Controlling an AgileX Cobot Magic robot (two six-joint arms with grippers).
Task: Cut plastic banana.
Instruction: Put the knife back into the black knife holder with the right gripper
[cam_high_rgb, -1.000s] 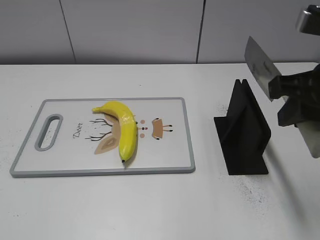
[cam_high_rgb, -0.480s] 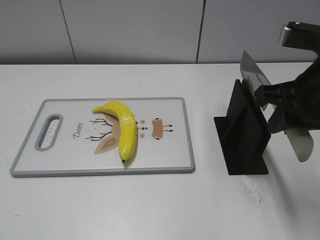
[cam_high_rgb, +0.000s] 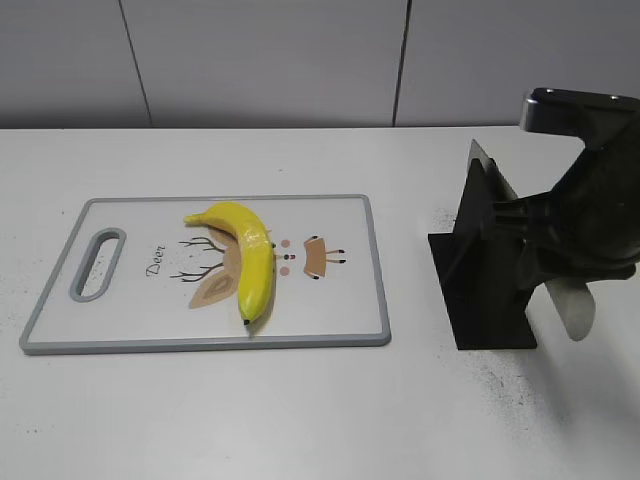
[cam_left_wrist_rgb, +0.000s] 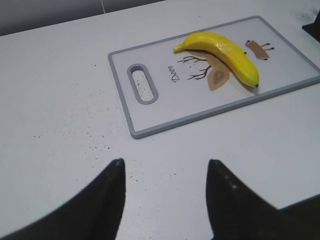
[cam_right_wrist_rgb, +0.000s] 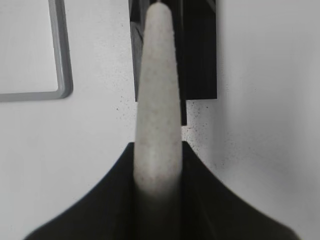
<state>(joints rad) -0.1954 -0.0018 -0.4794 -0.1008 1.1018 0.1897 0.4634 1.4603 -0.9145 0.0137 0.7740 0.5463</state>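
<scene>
The right pincer (cam_high_rgb: 540, 235) is hard to see by the right edge of the bench, because the dark arm covers it. Most of the knife blade (cam_high_rgb: 487, 172) hides behind the black stand (cam_high_rgb: 485, 265). Up close, the knife handle (cam_right_wrist_rgb: 156, 100) looks blurry, and the cutting board (cam_right_wrist_rgb: 60, 55) is cut off at the picture's edge

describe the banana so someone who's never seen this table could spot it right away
Start at the white cutting board with the grey rim and handle slot, lying left of the black knife stand. The plastic banana lies on it near the middle, over the printed deer drawing. It is the only bright yellow, glossy, curved thing there, with small dark tips.
</scene>
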